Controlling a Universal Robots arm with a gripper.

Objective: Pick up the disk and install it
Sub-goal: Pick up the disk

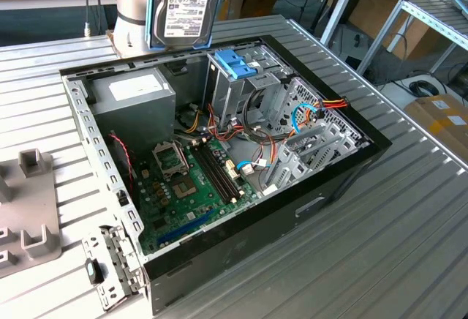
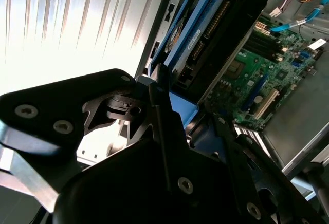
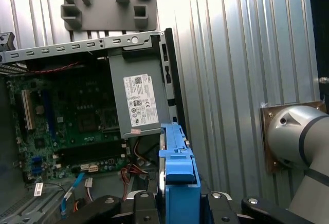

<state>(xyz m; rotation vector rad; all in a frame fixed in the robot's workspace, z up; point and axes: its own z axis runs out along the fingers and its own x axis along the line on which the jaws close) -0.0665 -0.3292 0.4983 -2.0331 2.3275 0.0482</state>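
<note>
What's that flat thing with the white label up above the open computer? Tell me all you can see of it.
It's the disk, a flat rectangular hard drive with a dark metal face, a white printed label and a blue plastic frame along its edges. It stands upright on edge, clamped in the gripper and held in the air over one end of the open computer case.

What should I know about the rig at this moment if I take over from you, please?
Gripper: shut on the disk, with a finger on either side of its blue frame.
Disk: held upright in the air above the far edge of the open computer case, near the grey power supply and the drive cage with its blue latch. The label faces the exterior camera.
Done: pick-up.
Left: the disk is not yet installed in the case.
</note>
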